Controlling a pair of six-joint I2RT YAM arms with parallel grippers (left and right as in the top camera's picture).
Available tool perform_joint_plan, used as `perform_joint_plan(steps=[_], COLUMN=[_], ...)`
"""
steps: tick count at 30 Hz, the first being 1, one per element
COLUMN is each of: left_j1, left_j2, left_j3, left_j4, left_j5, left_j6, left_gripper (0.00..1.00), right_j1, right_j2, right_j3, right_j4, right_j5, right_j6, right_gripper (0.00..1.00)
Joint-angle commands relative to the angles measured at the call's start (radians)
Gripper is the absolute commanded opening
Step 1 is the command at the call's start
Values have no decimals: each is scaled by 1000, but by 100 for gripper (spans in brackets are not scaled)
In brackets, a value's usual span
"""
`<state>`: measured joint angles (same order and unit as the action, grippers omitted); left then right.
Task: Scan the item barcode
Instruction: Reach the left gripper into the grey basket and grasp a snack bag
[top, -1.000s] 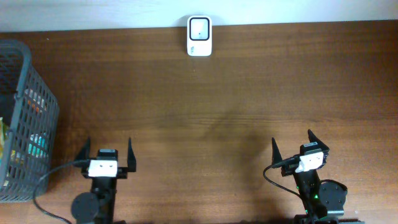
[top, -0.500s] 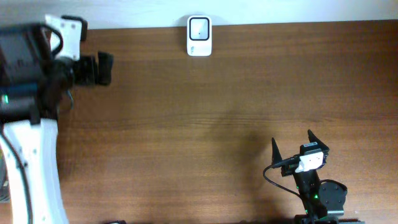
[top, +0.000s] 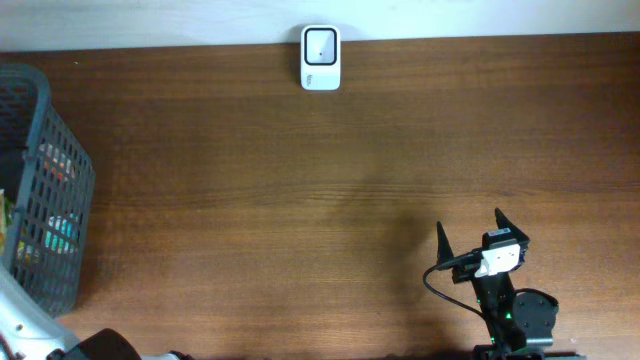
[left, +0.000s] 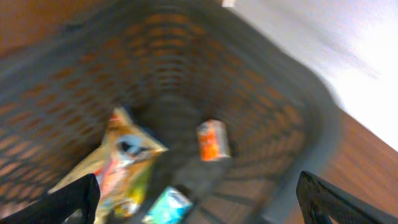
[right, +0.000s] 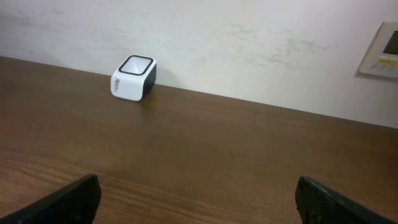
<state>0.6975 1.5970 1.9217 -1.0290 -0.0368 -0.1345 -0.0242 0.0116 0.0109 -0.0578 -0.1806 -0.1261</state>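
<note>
The white barcode scanner (top: 320, 58) stands at the table's far edge by the wall, and the right wrist view shows this scanner (right: 133, 78) far ahead on the left. Several items lie in the grey mesh basket (top: 60, 200) at the left. The blurred left wrist view looks down into the basket (left: 186, 62): a yellow snack bag (left: 121, 155), a small orange pack (left: 212, 140) and a teal packet (left: 166, 205). My left gripper (left: 199, 202) hangs open above them with nothing between its fingers. My right gripper (top: 469, 222) rests open and empty at the front right.
Part of the left arm (top: 25, 335) shows at the overhead view's bottom left corner. A white wall panel (right: 382, 50) hangs on the wall at the far right. The brown table (top: 320, 180) runs between basket, scanner and right arm.
The left arm left its rest place at the front left, swung across the upper left, and now its wrist camera looks into the basket. The right arm has not moved.
</note>
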Motion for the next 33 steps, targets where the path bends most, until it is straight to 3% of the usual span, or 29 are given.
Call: perform_joint_plan(steps=[1,4,9,17,22,24,25,30,33], left_j1=[66,94,96,124,136,137,138,138,139], left_j2=[29,102,251,409,449,456,456,481,483], left_j3=[-55,-165,-208,-221,-222,-222,-222,-225,-225], left_j4=[-10,9,24,37,68,68,69,75,99], left_j5=[-160,-171,-171,-243,-267,-295,-300,-309,-308], left_j6=[-37,-13,141,192,241,241,241,241,241], left_gripper=[99,99,99,80,76,62,60,57,61], right_j1=[6,6,6,6,6,6,6,6,6], right_j2=[-8,-8,-8,-8,-8,-8,-8,-8,-8], right_j3=[-5,-5,-5,-5,-5,-5,-5,-5,-5], right_j4=[-6,-6,-6,-6,-6,-6,-6,-6,-6], right_j5=[2,2,2,2,2,2,2,2,2], right_j6=[8,8,8,8,8,8,8,8,8], right_gripper=[99,99,99,99,99,99,99,99,99])
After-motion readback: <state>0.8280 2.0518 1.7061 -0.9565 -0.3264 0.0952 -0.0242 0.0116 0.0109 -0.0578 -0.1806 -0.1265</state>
